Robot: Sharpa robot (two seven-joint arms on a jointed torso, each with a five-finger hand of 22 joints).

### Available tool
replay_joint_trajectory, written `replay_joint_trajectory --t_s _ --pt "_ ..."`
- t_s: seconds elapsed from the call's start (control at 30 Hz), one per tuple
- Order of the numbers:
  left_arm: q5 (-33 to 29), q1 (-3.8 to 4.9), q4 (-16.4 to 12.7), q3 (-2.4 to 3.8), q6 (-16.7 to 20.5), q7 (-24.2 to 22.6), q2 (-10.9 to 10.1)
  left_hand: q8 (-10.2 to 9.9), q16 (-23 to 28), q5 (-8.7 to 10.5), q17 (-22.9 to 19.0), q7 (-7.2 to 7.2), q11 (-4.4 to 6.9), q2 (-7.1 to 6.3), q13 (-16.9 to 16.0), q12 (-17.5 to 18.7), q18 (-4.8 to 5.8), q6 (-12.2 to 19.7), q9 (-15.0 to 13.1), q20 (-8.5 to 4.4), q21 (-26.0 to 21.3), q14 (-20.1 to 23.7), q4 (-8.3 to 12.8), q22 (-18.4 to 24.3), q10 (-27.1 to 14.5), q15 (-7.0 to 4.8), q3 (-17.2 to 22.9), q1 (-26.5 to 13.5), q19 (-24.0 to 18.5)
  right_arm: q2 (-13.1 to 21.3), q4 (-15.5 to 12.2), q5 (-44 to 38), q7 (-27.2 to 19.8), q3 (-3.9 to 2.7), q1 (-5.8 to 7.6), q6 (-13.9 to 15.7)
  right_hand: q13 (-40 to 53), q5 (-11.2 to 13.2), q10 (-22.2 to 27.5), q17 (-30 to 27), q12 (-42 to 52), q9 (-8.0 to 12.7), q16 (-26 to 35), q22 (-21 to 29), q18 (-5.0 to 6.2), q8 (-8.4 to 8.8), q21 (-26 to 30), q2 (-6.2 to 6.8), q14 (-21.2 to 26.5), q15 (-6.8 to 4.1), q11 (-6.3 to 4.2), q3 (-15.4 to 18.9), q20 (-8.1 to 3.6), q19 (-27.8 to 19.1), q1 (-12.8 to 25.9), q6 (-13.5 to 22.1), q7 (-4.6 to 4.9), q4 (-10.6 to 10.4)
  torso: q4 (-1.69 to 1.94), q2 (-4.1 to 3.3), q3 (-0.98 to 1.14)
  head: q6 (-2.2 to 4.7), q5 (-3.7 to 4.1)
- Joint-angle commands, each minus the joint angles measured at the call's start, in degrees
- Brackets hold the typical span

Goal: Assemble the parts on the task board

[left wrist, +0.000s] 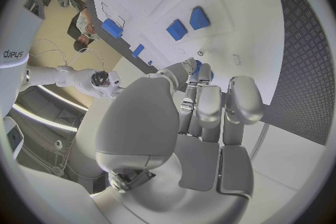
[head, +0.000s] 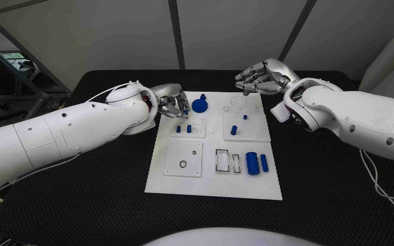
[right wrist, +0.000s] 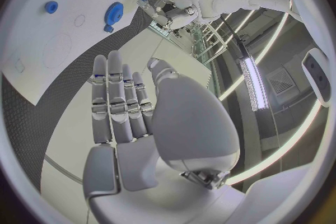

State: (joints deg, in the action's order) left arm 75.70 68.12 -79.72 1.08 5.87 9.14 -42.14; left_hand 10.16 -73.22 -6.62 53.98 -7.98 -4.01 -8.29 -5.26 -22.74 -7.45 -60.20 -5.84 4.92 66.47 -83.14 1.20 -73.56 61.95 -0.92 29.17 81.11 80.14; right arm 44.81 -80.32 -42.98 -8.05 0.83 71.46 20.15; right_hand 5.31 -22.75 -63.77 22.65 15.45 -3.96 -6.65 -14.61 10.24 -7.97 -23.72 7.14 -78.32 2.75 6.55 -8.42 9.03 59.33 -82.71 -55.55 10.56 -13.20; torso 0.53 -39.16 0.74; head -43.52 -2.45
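My left hand [head: 174,107] curls at the board [head: 215,186], fingertips on a small blue part [left wrist: 196,69] beside the gear [head: 200,106]. My right hand [head: 263,76] hovers part closed. Blocks [head: 256,163] lie loose; most assembly remains, I judge.

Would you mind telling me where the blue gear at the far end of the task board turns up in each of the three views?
Head view: blue gear at the task board's far end, beside the left hand.
Left wrist view: I cannot pick it out.
Right wrist view: gear beyond the right hand.
Shared landmark: the white task board.
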Motion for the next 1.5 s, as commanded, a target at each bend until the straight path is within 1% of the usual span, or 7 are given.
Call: replay_joint_trajectory --t_s 0.03,0.13,0.27,0.4,0.67,1.17,1.5 --pt "-0.47 0.02 0.14 0.06 -1.3 0.96 -0.19 -0.26 -0.3 0.02 -0.05 0.12 0.11 0.09 0.06 0.15 2.13 -0.38 0.07 0.04 0.36 0.1 -0.07 -0.05 0.44 0.24 0.36 -0.49 -0.14 0.05 -0.1 -0.25 -0.15 -0.03 0.09 -0.14 -0.06 -0.3 0.09 -0.06 -0.3 0.05 0.2 0.07 0.19 -0.13 0.38 -0.39 -0.3 -0.05 0.03 -0.42 0.03 0.51 -0.09 -0.16 0.23 -0.01 -0.01 0.01 0.0 -0.06 -0.08" --pt "-0.47 -0.06 0.49 0.06 -1.54 1.07 -0.21 -0.26 -0.3 0.02 -0.05 0.12 0.11 0.09 0.06 0.15 2.13 -0.38 0.07 0.04 0.36 0.1 -0.07 -0.05 0.44 0.24 0.36 -0.49 -0.14 0.06 -0.13 -0.27 -0.15 -0.03 0.09 -0.14 -0.06 -0.3 0.09 -0.06 -0.3 0.05 0.2 0.07 0.19 -0.13 0.38 -0.39 -0.3 -0.05 0.03 -0.42 0.03 0.51 -0.09 -0.16 0.23 -0.01 -0.07 -0.03 0.04 -0.03 -0.15" --pt "-0.48 -0.28 0.75 0.05 -1.74 1.08 -0.09 -0.26 -0.3 0.02 -0.06 0.12 0.11 0.09 0.06 0.15 2.13 -0.38 0.07 0.04 0.36 0.1 -0.07 -0.05 0.44 0.24 0.36 -0.5 -0.14 0.06 -0.12 -0.28 -0.16 -0.03 0.09 -0.13 -0.06 -0.3 0.09 -0.06 -0.3 0.05 0.2 0.07 0.19 -0.13 0.38 -0.39 -0.3 -0.05 0.03 -0.42 0.03 0.51 -0.09 -0.16 0.23 -0.01 -0.08 -0.05 0.0 -0.11 -0.1" --pt "-0.48 -0.53 1.02 0.05 -1.8 1.01 0.18 -0.29 -0.29 0.03 -0.13 0.13 0.13 0.06 0.06 0.23 2.13 -0.45 0.08 0.05 0.35 0.12 -0.08 -0.06 0.52 0.25 0.35 -0.59 -0.14 0.06 -0.13 -0.29 -0.18 -0.03 0.09 -0.13 -0.06 -0.3 0.09 -0.06 -0.3 0.05 0.2 0.07 0.19 -0.13 0.38 -0.39 -0.3 -0.05 0.03 -0.42 0.03 0.51 -0.09 -0.16 0.23 -0.01 -0.1 -0.05 0.04 -0.08 -0.21" --pt "-0.49 -0.9 1.27 0.05 -1.39 0.67 0.8 -0.32 -0.26 0.03 -0.22 0.14 0.13 0.03 0.07 0.29 2.12 -0.5 0.09 0.06 0.3 0.14 -0.1 -0.04 0.59 0.25 0.33 -0.68 -0.17 0.05 -0.16 -0.29 -0.18 -0.03 0.09 -0.12 -0.06 -0.3 0.09 -0.06 -0.3 0.05 0.2 0.07 0.19 -0.13 0.38 -0.39 -0.3 -0.05 0.03 -0.42 0.03 0.51 -0.09 -0.16 0.23 -0.01 -0.06 -0.06 0.03 -0.18 -0.14" --pt "-0.5 -1.0 1.32 0.06 -1.02 0.7 1.49 -0.37 -0.26 0.04 -0.27 0.15 0.13 -0.01 0.08 0.36 2.09 -0.53 0.1 0.07 0.18 0.16 -0.11 0.03 0.65 0.25 0.31 -0.77 -0.23 0.0 -0.17 -0.3 -0.16 -0.03 0.08 -0.12 -0.06 -0.3 0.09 -0.06 -0.3 0.05 0.2 0.07 0.19 -0.13 0.38 -0.39 -0.3 -0.05 0.03 -0.42 0.03 0.51 -0.09 -0.16 0.23 -0.01 -0.08 -0.05 0.02 -0.22 -0.02" --pt "-0.5 -1.0 1.97 0.07 -1.95 1.26 2.12 -0.41 -0.26 0.03 -0.34 0.17 0.17 0.02 0.06 0.44 2.09 -0.66 0.12 0.08 0.21 0.19 -0.07 -0.02 0.84 0.23 0.34 -0.8 -0.21 -0.06 -0.18 -0.3 -0.15 -0.03 0.08 -0.16 -0.06 -0.3 0.09 -0.06 -0.3 0.05 0.2 0.07 0.19 -0.13 0.38 -0.39 -0.3 -0.05 0.03 -0.42 0.03 0.51 -0.09 -0.16 0.23 -0.01 -0.08 -0.03 0.06 -0.25 0.01"
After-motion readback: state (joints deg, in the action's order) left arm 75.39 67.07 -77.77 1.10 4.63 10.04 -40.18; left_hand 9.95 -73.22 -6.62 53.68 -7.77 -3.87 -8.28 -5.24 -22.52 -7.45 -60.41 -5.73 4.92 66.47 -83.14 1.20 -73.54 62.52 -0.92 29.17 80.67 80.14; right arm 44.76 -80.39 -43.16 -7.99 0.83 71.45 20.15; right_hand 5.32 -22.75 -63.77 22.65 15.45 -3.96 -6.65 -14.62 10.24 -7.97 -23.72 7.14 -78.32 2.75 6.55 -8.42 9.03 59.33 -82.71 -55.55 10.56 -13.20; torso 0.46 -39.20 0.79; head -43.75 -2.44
